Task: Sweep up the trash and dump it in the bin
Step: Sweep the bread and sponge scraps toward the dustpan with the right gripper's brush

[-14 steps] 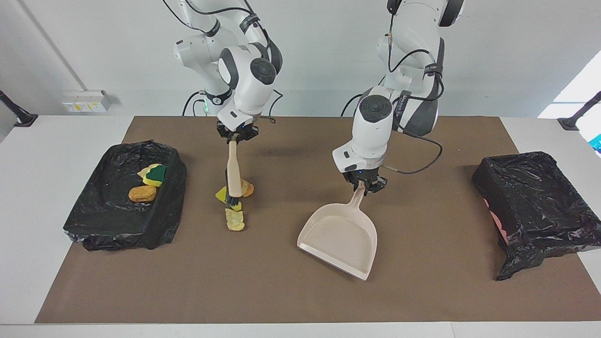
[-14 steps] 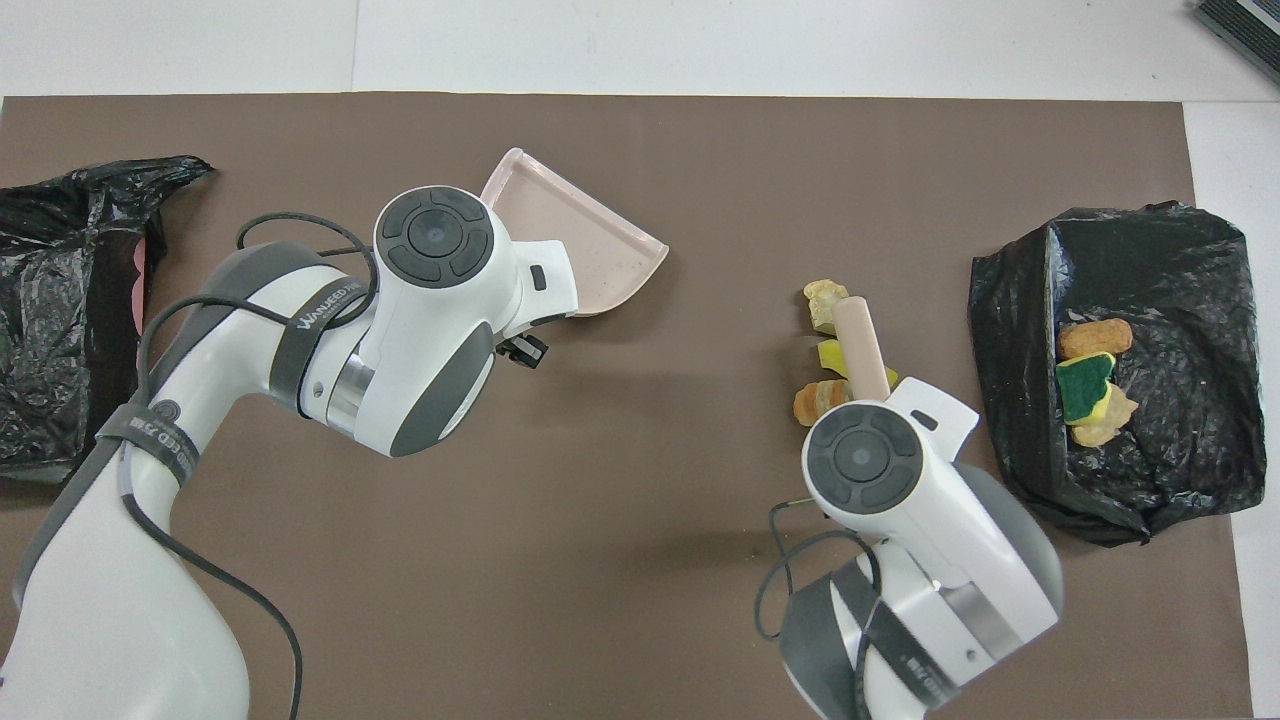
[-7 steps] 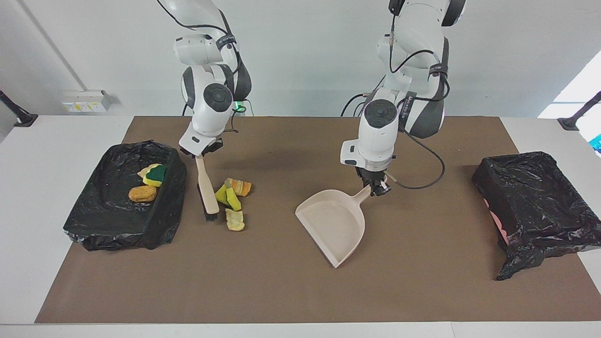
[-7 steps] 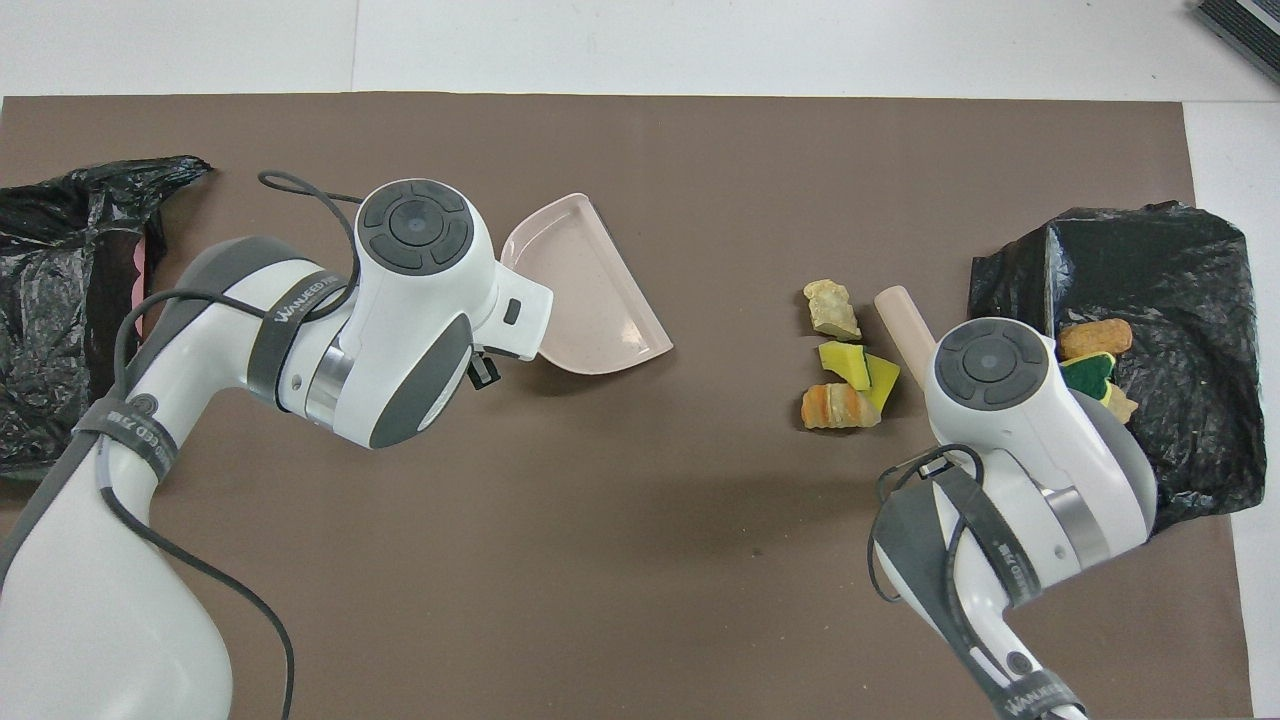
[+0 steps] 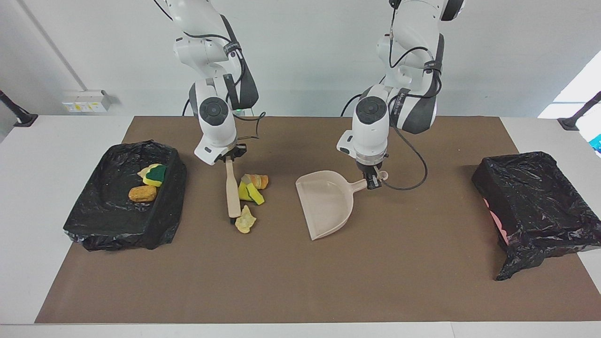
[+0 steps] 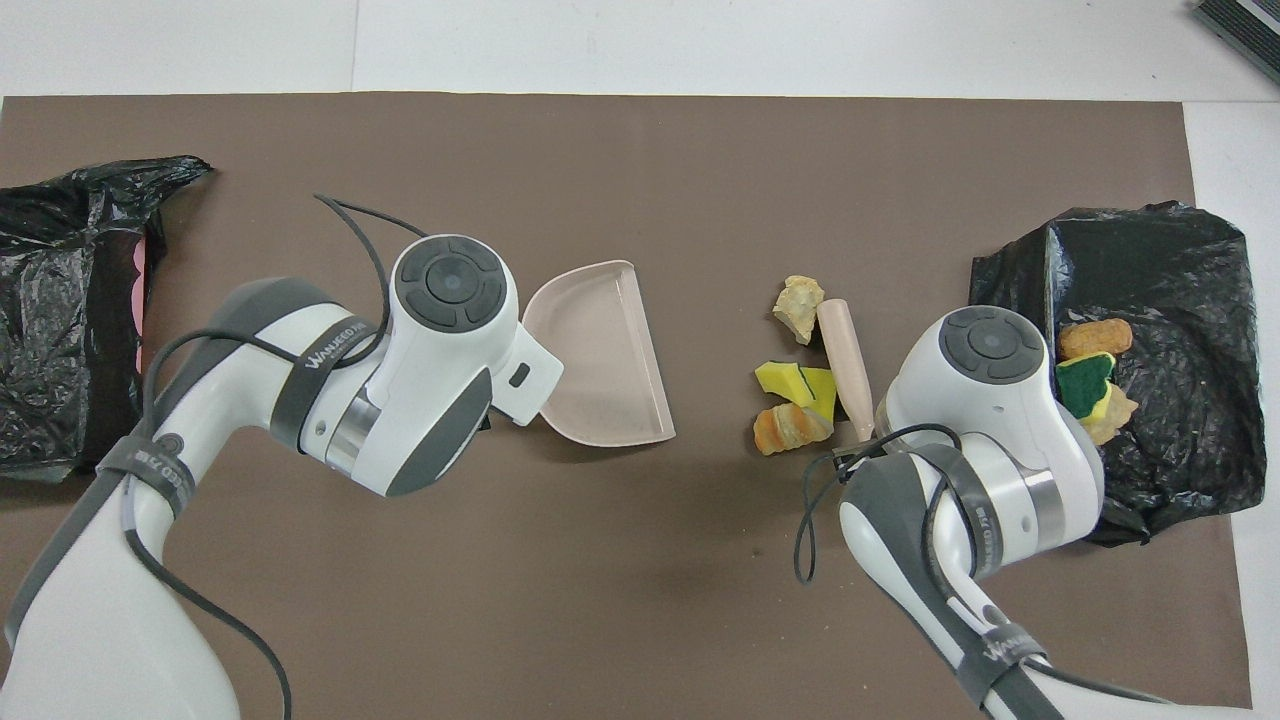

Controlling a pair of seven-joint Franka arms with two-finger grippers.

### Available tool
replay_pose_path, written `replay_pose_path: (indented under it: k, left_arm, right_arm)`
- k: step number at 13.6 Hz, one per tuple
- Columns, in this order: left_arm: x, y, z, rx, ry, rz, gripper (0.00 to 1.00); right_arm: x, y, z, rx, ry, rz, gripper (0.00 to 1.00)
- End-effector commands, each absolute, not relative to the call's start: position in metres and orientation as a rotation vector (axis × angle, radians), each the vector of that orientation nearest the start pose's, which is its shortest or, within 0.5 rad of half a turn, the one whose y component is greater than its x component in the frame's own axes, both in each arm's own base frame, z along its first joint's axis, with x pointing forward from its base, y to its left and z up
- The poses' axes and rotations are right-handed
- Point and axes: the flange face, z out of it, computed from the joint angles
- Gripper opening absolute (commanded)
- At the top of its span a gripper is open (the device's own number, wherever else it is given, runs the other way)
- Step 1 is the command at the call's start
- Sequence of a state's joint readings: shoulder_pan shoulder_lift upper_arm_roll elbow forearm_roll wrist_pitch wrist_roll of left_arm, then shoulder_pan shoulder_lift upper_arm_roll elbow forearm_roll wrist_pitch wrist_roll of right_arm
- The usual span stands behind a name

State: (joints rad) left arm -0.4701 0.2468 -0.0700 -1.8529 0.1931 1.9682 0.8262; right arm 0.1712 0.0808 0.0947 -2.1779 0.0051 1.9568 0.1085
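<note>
Across nearly the whole white table (image 5: 28, 197) lies a brown mat (image 5: 300, 291). At the edge of the mat toward the right arm's end sits a bin lined with black plastic (image 5: 94, 225); inside it rest a golden-brown lump (image 5: 142, 193) and a green-backed yellow sponge chunk (image 5: 155, 175). A second black-lined bin (image 5: 535, 206) sits at the edge toward the left arm's end of the table.

The left arm bends down from its base with the wrist pointing straight down, and the left gripper (image 5: 373, 180) is closed around the handle of a beige dustpan (image 5: 326, 206). The pan lies low over the middle of the mat, its open mouth turned toward the loose trash.

The right arm likewise folds down from its base, wrist tilted, and the right gripper (image 5: 228, 157) clasps the top of a beige brush (image 5: 231, 192). The brush hangs nearly upright, its black bristle end down at the mat.

Just beside the brush, between it and the dustpan, lie the loose scraps: a yellow sponge piece (image 5: 249, 191), a bread-like lump (image 5: 258, 180) nearer to the robots and touching the sponge, and a tan cracker-like piece (image 5: 245, 220) by the bristle end, farthest from the robots of the three.
</note>
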Motion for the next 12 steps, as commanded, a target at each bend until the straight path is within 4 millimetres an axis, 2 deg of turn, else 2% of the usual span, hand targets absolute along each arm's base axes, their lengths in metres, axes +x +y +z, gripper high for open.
replay_pose_path:
  k: [1,2,4,7,9,12]
  left_arm:
    - [0.49,-0.294,0.377,-2.14,2.039,0.214,0.0]
    - [0.48,-0.299,0.377,-2.111,2.056,0.217,0.0]
    - [0.471,-0.298,0.375,-2.097,2.056,0.231,0.0]
    - [0.456,-0.294,0.369,-2.093,2.061,0.247,0.0]
    - [0.452,-0.292,0.364,-2.113,2.043,0.23,0.0]
    - [0.456,-0.284,0.363,-2.137,2.023,0.234,0.0]
  right_arm:
    - [0.511,0.168,0.319,-3.052,-0.124,0.472,0.0]
    - [0.518,0.185,0.32,-3.029,-0.116,0.462,0.0]
    - [0.53,0.213,0.328,-2.958,-0.094,0.436,0.0]
    - [0.521,0.26,0.327,-2.868,-0.07,0.443,0.0]
    - [0.518,0.276,0.324,-2.767,0.011,0.474,0.0]
    - [0.533,0.287,0.353,-2.687,0.01,0.486,0.0]
